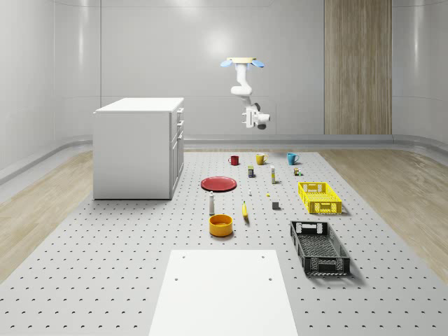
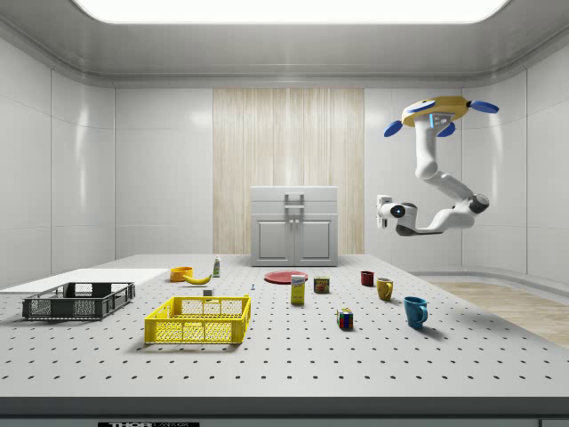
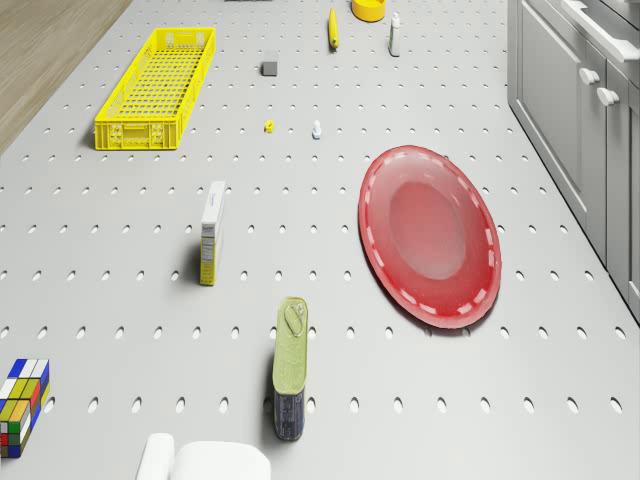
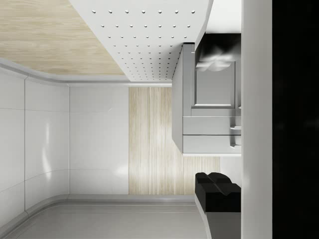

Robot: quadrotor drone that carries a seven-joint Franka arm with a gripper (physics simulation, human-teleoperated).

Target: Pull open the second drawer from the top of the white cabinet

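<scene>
Drawer two from the top of the white box-shaped cabinet [image 1: 138, 147] is shut, flush with the other fronts, so nothing of the job is done yet. That cabinet stands on the perforated grey tabletop [image 1: 105, 238] at the whole-scene view's left, its drawer handles [image 2: 294, 206] facing the scattered objects.

I hover high above the far part of the tabletop, over the row of mugs near the red mug [image 1: 234, 160], well apart from the cabinet. My drone body [image 1: 243, 63] is airborne and my white arm hangs bent beneath it. My gripper [image 2: 380, 213] is held out level toward the cabinet front, roughly at drawer height in the side view. Whether it is open or closed I cannot tell.

What is left, as I judge it: closing the gap, taking the second handle, and pulling.
</scene>
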